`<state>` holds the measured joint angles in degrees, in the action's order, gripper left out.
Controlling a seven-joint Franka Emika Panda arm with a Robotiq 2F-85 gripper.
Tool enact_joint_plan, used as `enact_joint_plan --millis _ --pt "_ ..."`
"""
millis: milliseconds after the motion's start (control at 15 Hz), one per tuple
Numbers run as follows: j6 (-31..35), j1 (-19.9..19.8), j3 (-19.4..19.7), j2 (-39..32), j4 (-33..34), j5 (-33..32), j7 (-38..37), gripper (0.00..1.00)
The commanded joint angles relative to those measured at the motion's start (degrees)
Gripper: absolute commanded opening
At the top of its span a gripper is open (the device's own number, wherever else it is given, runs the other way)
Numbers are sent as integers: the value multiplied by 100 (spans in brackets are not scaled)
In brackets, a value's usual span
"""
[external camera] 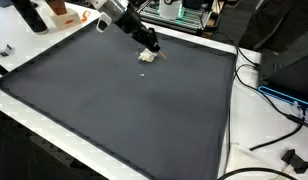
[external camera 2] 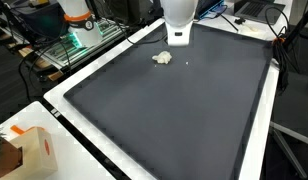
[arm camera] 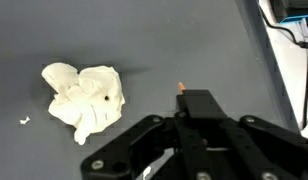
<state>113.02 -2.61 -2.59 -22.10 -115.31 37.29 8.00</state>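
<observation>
Crumpled white wad [arm camera: 84, 98] on dark mat [arm camera: 174, 40], jaws' state unclear, nearby.

Your white, rounded Franka arm with grey joint bands [external camera: 112, 10] enters at the upper middle of an exterior view, its smooth shell narrowing toward a black wrist section. In an exterior view it shows as a glossy white cylinder with a small dark square mark at its lower edge [external camera 2: 178, 18] at the top centre of the frame. In the wrist view your matte black Robotiq gripper with angular linkage bars [arm camera: 194, 140] fills the lower right, its blocky housing centred there.
</observation>
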Motion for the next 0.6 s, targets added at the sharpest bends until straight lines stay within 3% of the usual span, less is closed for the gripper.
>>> enact_joint_plan --millis 0,533 --pt "472 290 88 546 -444 -455 -755 3" --pt "1216 724 49 1241 -868 -1927 -2438 3"
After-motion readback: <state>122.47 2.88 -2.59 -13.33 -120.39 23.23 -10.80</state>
